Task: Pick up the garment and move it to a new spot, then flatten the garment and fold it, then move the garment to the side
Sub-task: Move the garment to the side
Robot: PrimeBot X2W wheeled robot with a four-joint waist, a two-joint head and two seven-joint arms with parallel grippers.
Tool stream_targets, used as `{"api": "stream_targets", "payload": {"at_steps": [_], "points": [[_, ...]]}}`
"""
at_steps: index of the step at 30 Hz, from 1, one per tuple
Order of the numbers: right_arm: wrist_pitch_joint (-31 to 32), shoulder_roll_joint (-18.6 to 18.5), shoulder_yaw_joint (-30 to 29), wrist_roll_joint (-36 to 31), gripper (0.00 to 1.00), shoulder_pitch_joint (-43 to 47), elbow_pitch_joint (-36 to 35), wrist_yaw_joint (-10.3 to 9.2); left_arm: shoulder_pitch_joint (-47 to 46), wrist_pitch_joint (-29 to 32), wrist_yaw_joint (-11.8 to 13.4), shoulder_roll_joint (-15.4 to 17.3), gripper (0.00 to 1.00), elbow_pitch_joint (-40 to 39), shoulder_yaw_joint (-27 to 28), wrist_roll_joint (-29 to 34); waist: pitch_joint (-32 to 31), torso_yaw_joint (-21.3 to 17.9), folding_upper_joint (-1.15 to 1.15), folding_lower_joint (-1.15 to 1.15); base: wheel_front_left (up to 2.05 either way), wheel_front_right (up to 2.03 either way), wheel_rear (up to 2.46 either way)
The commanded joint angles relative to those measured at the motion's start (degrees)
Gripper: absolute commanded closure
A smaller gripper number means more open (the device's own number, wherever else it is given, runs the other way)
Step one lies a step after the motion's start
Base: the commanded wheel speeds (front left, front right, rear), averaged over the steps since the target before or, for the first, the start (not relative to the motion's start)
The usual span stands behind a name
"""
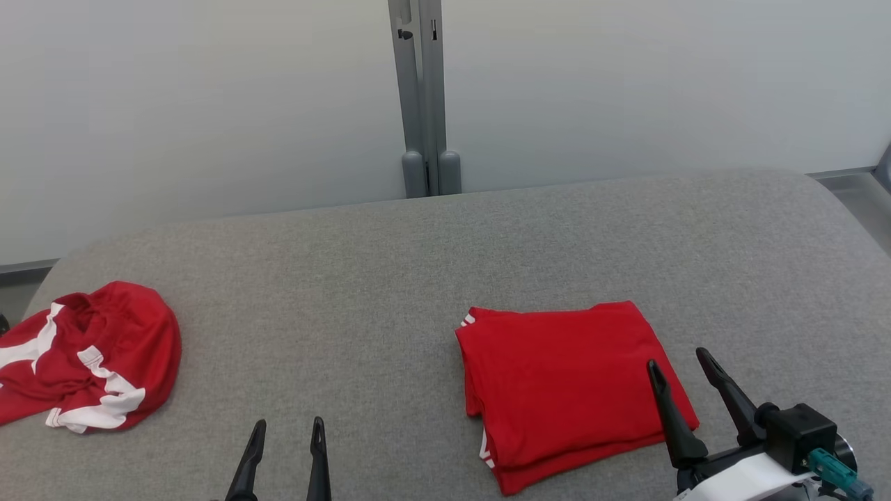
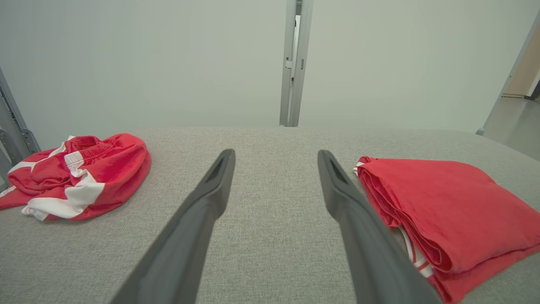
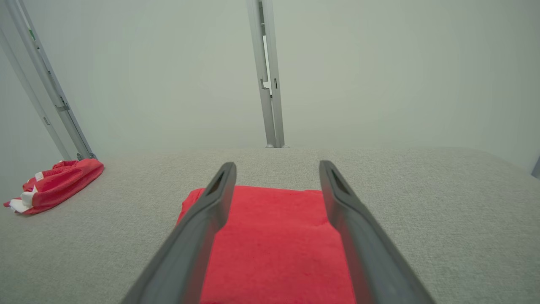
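Currently | folded red cloth garment [image 1: 567,379] is lying right of centre on the grey fabric table [image 1: 390,278], directly ahead of the right gripper [image 1: 675,358], the nearer arm | right gripper and left gripper [image 1: 289,422] are both gaping wide, gripping nothing

Folded garment [image 1: 571,390]: no readable text
Crumpled garment [image 1: 90,355]: no readable text
Partition wall [image 1: 209,104]: no signs or numbers

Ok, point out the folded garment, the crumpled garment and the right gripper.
folded garment [image 1: 567,379]: head view, middle of top layer.
crumpled garment [image 1: 136,334]: head view, red bulge.
right gripper [image 1: 675,357]: head view, midway between fingertips.
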Motion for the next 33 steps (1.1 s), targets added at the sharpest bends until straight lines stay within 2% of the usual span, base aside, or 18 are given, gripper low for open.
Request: {"api": "stream_targets", "payload": {"at_steps": [1, 10, 15, 24, 33], "points": [[-0.2, -0.2, 0.1, 0.3, 0.00, -0.7, 0.2, -0.09, -0.5, -0.2, 0.2, 0.1, 0.00, -0.1, 0.1, 0.0, 0.1, 0.0, 0.00, 0.00, 0.00, 0.00, 0.00], [-0.2, -0.2, 0.4, 0.7, 0.00, -1.9, 0.3, -0.09, -1.7, -0.2, -0.2, 0.1, 0.00, -0.6, -0.3, 0.6, 2.2, 0.2, 0.00, 0.00, 0.00, 0.00, 0.00], [-0.1, -1.4, 1.4, 4.3, 0.00, -4.1, 3.1, -0.09, -2.7, -0.2, -0.6, 0.1, 0.00, -1.1, -1.1, 1.4, 4.3, 0.4, 0.00, 0.00, 0.00, 0.00, 0.00], [0.8, -11.2, 6.8, 18.3, 0.00, -13.1, 15.0, -0.09, -4.3, -0.2, -1.0, 0.1, 0.00, -3.0, -3.7, 2.5, 8.1, 0.8, 0.00, 0.00, 0.00, 0.00, 0.00], [7.5, -18.0, 13.3, 30.6, 0.00, -21.2, 21.4, -0.09, -7.7, -0.2, -1.3, 0.1, 0.00, -3.2, -4.8, 2.7, 13.7, 2.2, 0.00, 0.00, 0.00, 0.00, 0.00]]}}
